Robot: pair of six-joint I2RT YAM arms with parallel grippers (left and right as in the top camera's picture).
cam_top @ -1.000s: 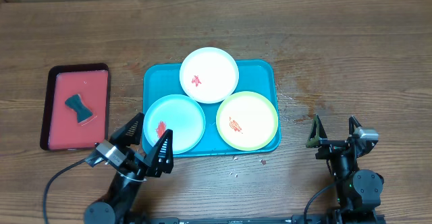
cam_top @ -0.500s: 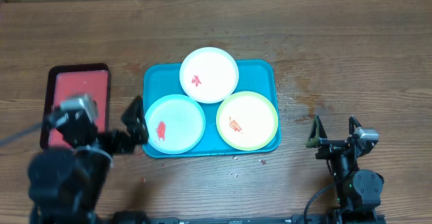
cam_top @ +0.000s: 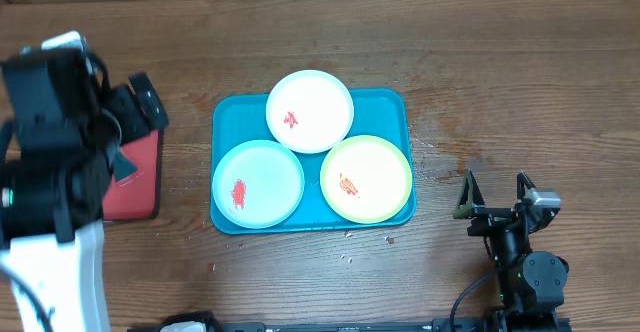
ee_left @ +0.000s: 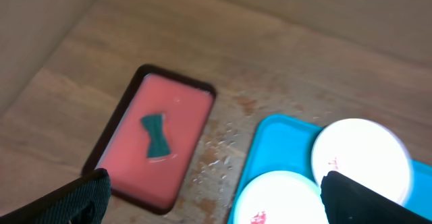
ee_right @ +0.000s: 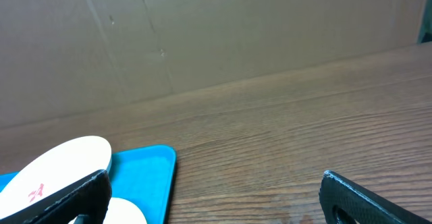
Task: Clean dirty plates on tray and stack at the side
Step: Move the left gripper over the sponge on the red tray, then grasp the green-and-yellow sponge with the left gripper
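**Left pincer** point(ee_left: 214, 183), fingers spread wide and holding nothing, hangs high above the wooden counter point(cam_top: 500, 72). The height gives its wrist camera a full look at the cleaning tool before any descent. Beneath it and a little ahead to the left lies the small red rectangular tray with a dark rim point(ee_left: 177, 113), which carries the teal bow-tie-shaped sponge point(ee_left: 155, 137). The sponge is kept apart from the dishes, presumably so that it is easy to seize.

To the right of this pincer sits the large turquoise-blue rectangular plastic tray point(cam_top: 385, 107). It gathers three round plastic plates close together within reach:
- the light blue plate point(cam_top: 265, 172), nearest
- the yellow-green plate point(cam_top: 375, 167), farther right
- the white plate point(cam_top: 315, 97), beyond both

Each plate bears a red or orange smear, so none appears cleaned, and none is yet stacked at the side.

**Right pincer** point(cam_top: 493, 197), likewise wide and empty, sits low near the counter's front edge, with the turquoise tray ahead of it to its left. Judged from this, it waits to steady or lift a plate once the sponge is fetched. The stretch of counter between it and the tray is a likely stacking place
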